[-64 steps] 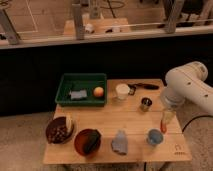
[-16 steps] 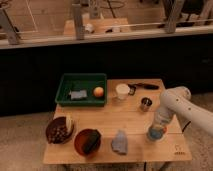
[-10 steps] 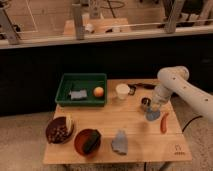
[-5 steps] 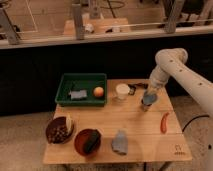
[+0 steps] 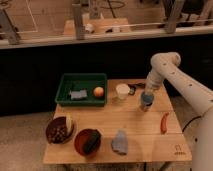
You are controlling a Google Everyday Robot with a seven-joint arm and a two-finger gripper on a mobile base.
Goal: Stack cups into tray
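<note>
Tabletop (image 5: pixel 131 121) — gripper (image 5: pixel 148 89) over blue cup (image 5: pixel 146 101).

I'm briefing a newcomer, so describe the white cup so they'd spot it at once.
On the wooden table, look just right of the green tray in the camera view. The white cup stands there on the bare tabletop, left of the gripper, which hangs over the light blue cup. It is the only pale, wide-mouthed cup.
</note>
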